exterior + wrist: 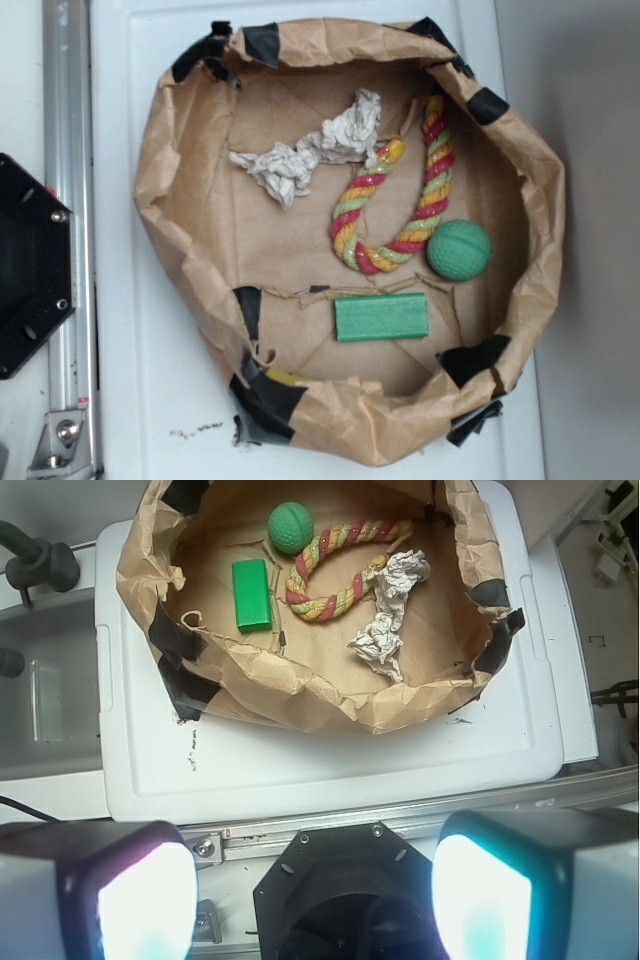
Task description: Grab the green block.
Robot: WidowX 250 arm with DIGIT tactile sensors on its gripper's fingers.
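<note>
Exterior view: green block (pixel 381 317) lies flat on the floor of the paper-lined basket (pixel 160 200), below the rope (pixel 395 200) and ball (pixel 459 249), touching neither, top unobstructed.
Wrist view: end effector (pixel 315 880) fingers spread apart, holding nothing, well short of the basket.

Both views are evenly and fairly brightly lit from above. In the exterior view the paper walls (pixel 180 200) cast soft shadows inward, and a grey shadow falls along the right side. In the wrist view the two near fingers (pixel 145 900) glow overexposed and blurred; the far edges bend with lens distortion.
</note>
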